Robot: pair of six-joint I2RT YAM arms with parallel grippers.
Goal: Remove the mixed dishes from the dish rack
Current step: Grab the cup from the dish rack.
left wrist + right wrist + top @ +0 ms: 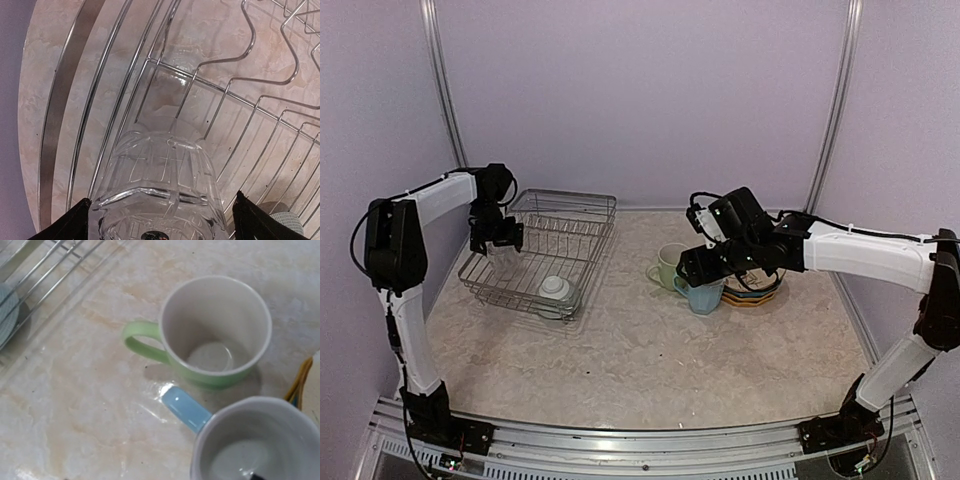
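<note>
Where clear glass (157, 190) stands in dish rack (566, 204) — long axis near-vertical.

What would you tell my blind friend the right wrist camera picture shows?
A light green ceramic mug stands upright and empty on a pale marbled table, handle pointing left. A light blue cup sits just below it, and a silver wire dish rack peeks in top left.

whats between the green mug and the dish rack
Nothing: only bare tabletop lies between the green mug and the dish rack, shown in the top view.
</note>
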